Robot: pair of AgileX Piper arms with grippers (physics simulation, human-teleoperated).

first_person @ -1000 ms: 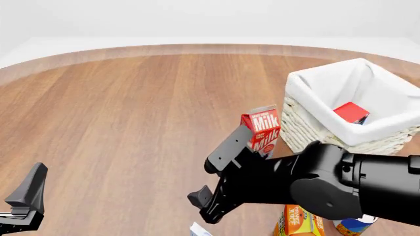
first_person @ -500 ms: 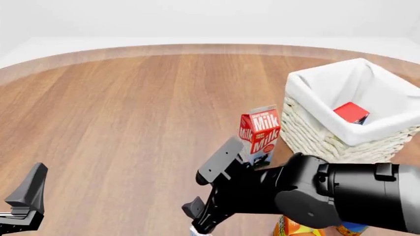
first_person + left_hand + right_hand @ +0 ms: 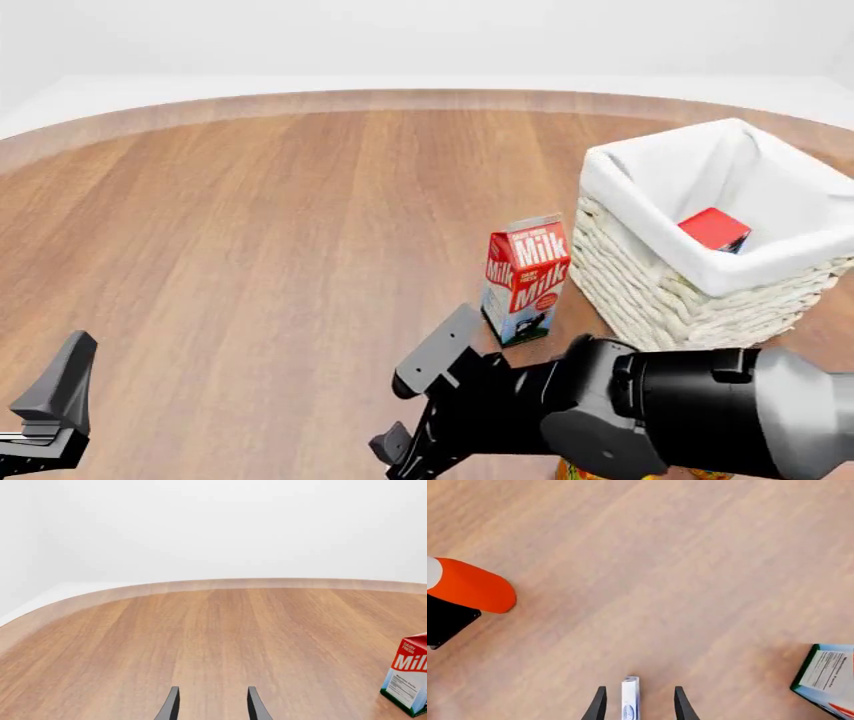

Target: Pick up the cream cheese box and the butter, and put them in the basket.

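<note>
The right gripper (image 3: 404, 415) is held low at the near edge, right of centre, its jaws spread – in the wrist view the cream cheese box (image 3: 630, 699) is seen on edge between the fingers (image 3: 598, 705), untouched by them. The butter (image 3: 714, 229) is lodged inside the basket (image 3: 641, 275) at the far right, against the lining. A milk carton (image 3: 525, 277) is stood just left of the basket. The left gripper (image 3: 211, 705) is parked at the near left – released, nothing held.
</note>
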